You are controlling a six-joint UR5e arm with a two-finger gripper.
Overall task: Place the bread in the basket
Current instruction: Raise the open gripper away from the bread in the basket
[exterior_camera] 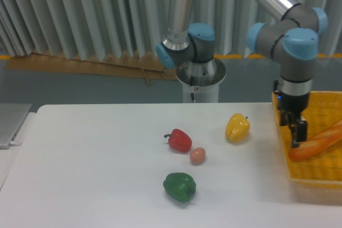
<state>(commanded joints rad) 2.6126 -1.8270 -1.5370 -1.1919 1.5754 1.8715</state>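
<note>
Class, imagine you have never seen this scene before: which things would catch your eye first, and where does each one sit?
The bright yellow basket at the table's right edge stands out first, with the glossy orange bread lying inside it and the gripper hanging at the bread's left end. Next come three peppers on the white table: yellow pepper nearest the basket, red pepper in the middle, green pepper in front.

The arm reaches from upper left down to the right; its gripper (295, 132) points straight down, fingers apart
</note>
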